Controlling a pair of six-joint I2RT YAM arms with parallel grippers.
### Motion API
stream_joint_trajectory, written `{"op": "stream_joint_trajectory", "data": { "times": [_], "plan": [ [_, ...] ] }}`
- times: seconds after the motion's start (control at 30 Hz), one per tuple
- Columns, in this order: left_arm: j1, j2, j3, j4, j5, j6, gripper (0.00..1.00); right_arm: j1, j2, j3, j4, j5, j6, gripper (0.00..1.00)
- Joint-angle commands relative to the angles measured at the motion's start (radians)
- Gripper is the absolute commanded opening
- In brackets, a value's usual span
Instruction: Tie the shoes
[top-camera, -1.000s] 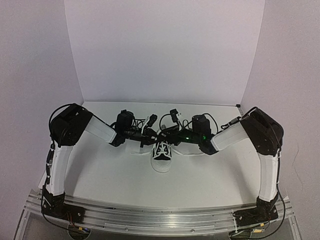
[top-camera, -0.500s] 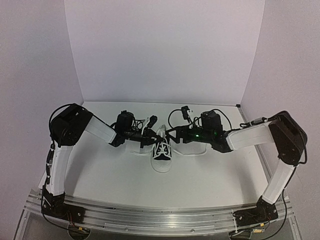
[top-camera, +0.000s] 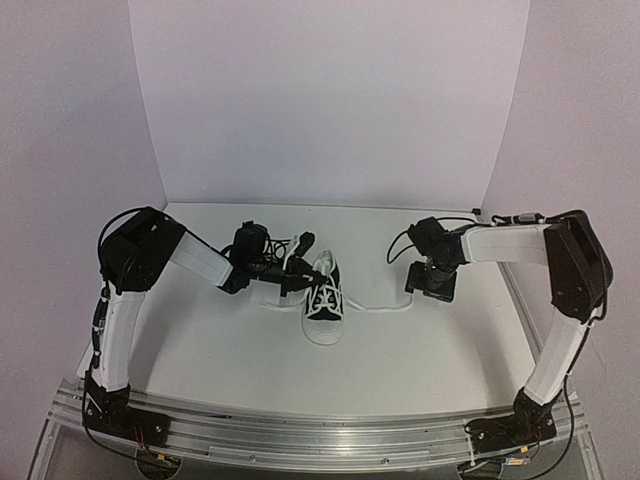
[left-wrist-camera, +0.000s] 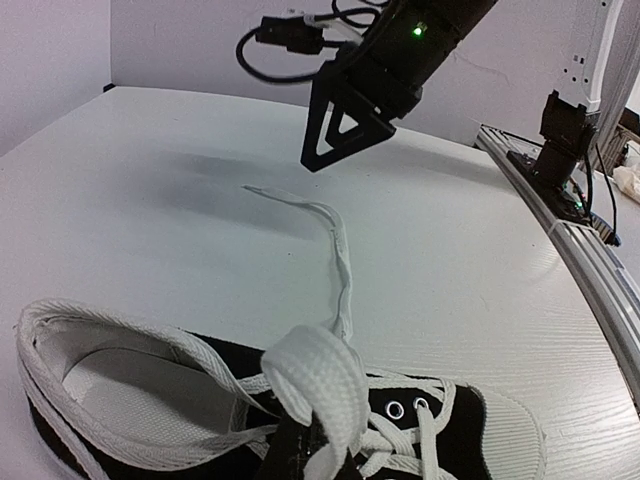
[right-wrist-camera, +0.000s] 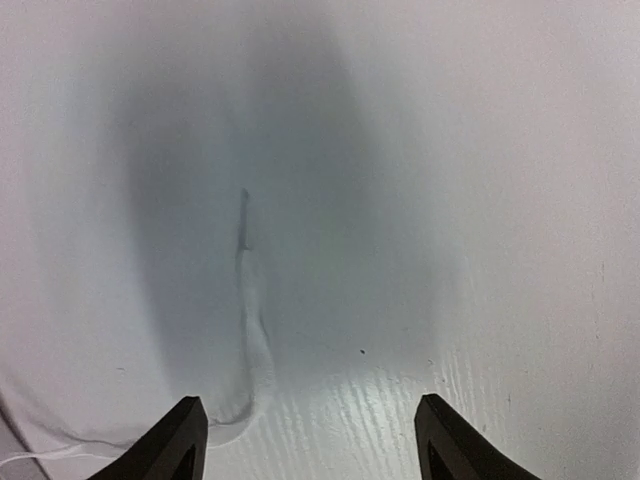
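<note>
Little black sneaker (top-camera: 324, 305) sits in the middle of the table (top-camera: 200, 340), toe to the near edge, left gripper (top-camera: 296, 268) clamped on a lace loop (left-wrist-camera: 318, 385) by its tongue, right gripper (right-wrist-camera: 312, 440) spread wide over the loose lace end (right-wrist-camera: 250, 330) nearer the right edge.

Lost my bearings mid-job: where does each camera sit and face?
Top: above, behind the bases, looking down on table; left arm, right arm and shoe show.
Left wrist: low beside the shoe, facing the right tool; own fingers not made out.
Right wrist: looking down at table; own open fingers at bottom.
Wrist views share the lace.
</note>
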Motion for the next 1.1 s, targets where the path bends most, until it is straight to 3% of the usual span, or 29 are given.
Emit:
{"op": "stream_joint_trajectory", "data": {
  "times": [0.0, 0.27, 0.37, 0.4, 0.5, 0.8, 1.07],
  "plan": [
    [-0.003, -0.059, 0.011, -0.017, -0.004, 0.023, 0.00, 0.000, 0.101, 0.096, -0.127, -0.035, 0.046, 0.65],
    [-0.004, -0.066, 0.008, -0.018, -0.001, 0.026, 0.00, 0.000, 0.197, 0.133, -0.117, -0.101, 0.039, 0.32],
    [-0.003, -0.069, 0.011, -0.024, -0.003, 0.026, 0.00, -0.010, 0.218, 0.142, -0.104, -0.123, 0.025, 0.04],
    [-0.005, -0.071, 0.011, -0.028, -0.003, 0.027, 0.00, -0.017, 0.221, 0.150, -0.101, -0.126, 0.017, 0.00],
    [-0.004, -0.076, 0.012, -0.037, -0.002, 0.038, 0.00, -0.027, 0.228, 0.234, -0.100, -0.113, -0.063, 0.00],
    [-0.015, -0.094, 0.001, -0.059, -0.006, 0.101, 0.00, 0.069, 0.340, 0.779, -0.057, -0.275, -0.305, 0.00],
    [-0.015, -0.107, -0.001, -0.078, -0.004, 0.110, 0.00, 0.189, 0.465, 0.976, 0.110, -0.474, -0.245, 0.00]
  ]
}}
